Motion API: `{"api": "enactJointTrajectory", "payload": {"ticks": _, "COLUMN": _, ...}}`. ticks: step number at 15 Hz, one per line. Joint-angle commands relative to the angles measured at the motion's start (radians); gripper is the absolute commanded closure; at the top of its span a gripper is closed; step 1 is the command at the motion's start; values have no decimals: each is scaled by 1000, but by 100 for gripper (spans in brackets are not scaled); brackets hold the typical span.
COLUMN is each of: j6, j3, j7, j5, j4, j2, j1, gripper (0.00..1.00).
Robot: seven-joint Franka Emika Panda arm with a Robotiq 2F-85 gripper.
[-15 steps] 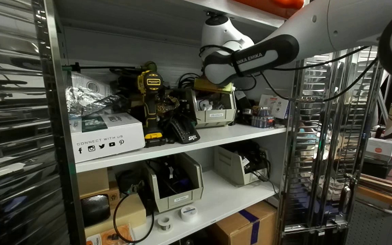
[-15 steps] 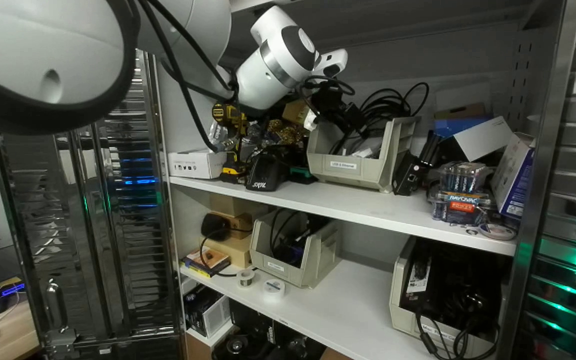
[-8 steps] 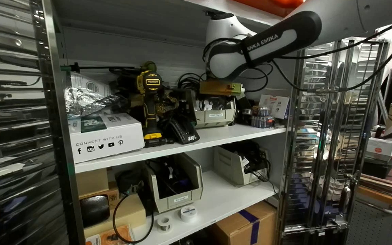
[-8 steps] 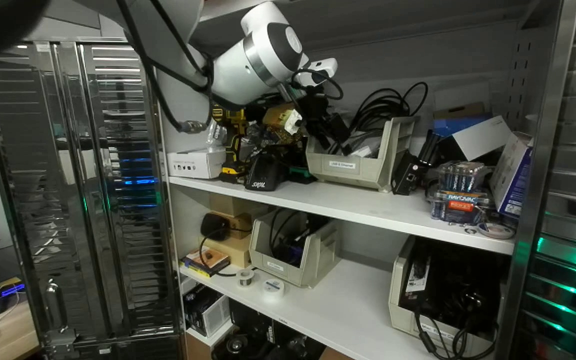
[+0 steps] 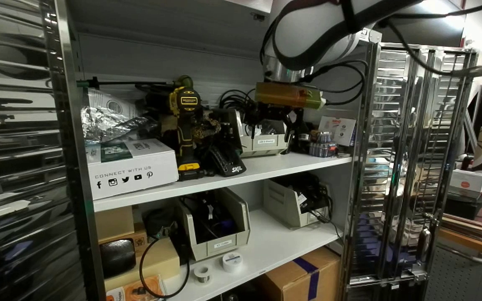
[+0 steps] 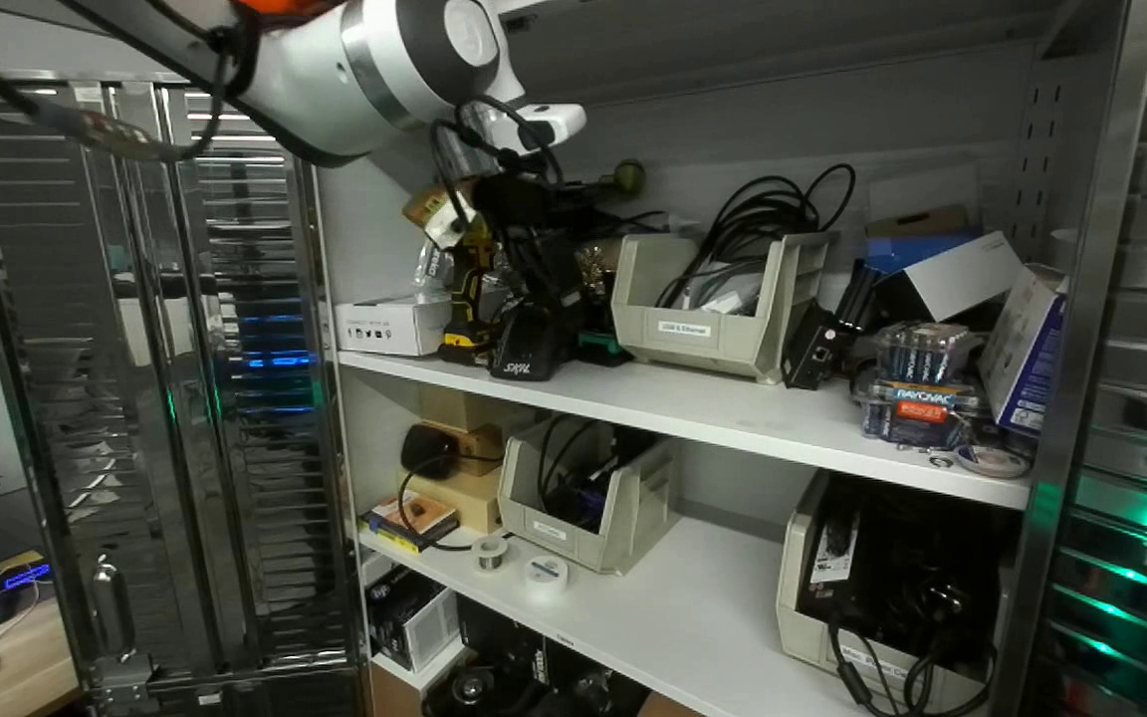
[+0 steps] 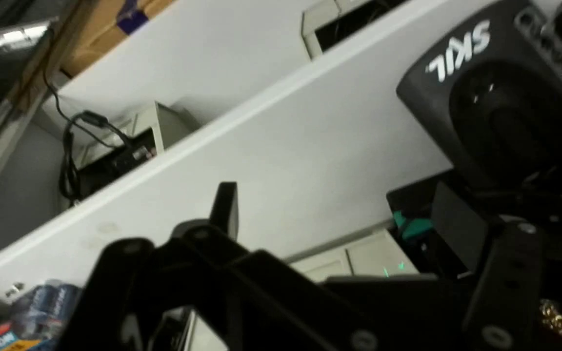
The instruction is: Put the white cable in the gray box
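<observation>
The end effector [image 7: 333, 189] is released: its fingers [image 7: 222, 207] stand wide apart and nothing sits between the pads [image 7: 458, 228]. In an exterior view it shows beside the upper bin [image 6: 683, 344] and apart from it, in front of the black charger [image 6: 522, 351]. In the wrist view the gap faces the upper surface [image 7: 291, 161].

The upper bin, taken here as the gray box, stands upright on that surface. White pieces [image 6: 725, 302] lie inside, low in front of the black cables [image 6: 773, 221] that loop up above its rim. They are probably the white cable, already in its place, though they are too small to tell from plugs or wrapping, and I can make out no other white cable. If so, the task looks all but done, and the end effector only needs to keep clear.

Should the cable need handling, expect it to be light and limp, perhaps slick along the jacket, with stiff ends. A pinch across several strands at the middle would hold best; a lone strand could slide through the pads, and a grip at one end would leave the rest trailing. It is hardly fragile, but pulling could snag the black cables and drag them along.
</observation>
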Motion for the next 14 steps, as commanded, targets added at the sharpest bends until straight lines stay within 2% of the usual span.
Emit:
{"api": "enactJointTrajectory", "payload": {"ticks": 1, "j6": -163, "j3": -15, "j7": -59, "j5": 150, "j4": -204, "j2": -221, "j1": 23, "gripper": 0}}
{"api": "enactJointTrajectory", "payload": {"ticks": 5, "j6": -518, "j3": -32, "j7": -154, "j5": 296, "j4": -313, "j2": -406, "j1": 16, "gripper": 0}}
{"api": "enactJointTrajectory", "payload": {"ticks": 9, "j6": -833, "j3": -53, "j7": -332, "j5": 333, "j4": -297, "j2": -479, "j1": 7, "gripper": 0}}
{"api": "enactJointTrajectory", "payload": {"ticks": 10, "j6": -884, "j3": -57, "j7": -389, "j5": 326, "j4": -293, "j2": -491, "j1": 6, "gripper": 0}}
{"api": "enactJointTrajectory", "payload": {"ticks": 11, "j6": -816, "j3": -27, "j7": -312, "j5": 313, "j4": -288, "j2": -459, "j1": -16, "gripper": 0}}
{"api": "enactJointTrajectory", "payload": {"ticks": 14, "j6": -869, "j3": -34, "j7": -373, "j5": 313, "j4": -289, "j2": -483, "j1": -16, "gripper": 0}}
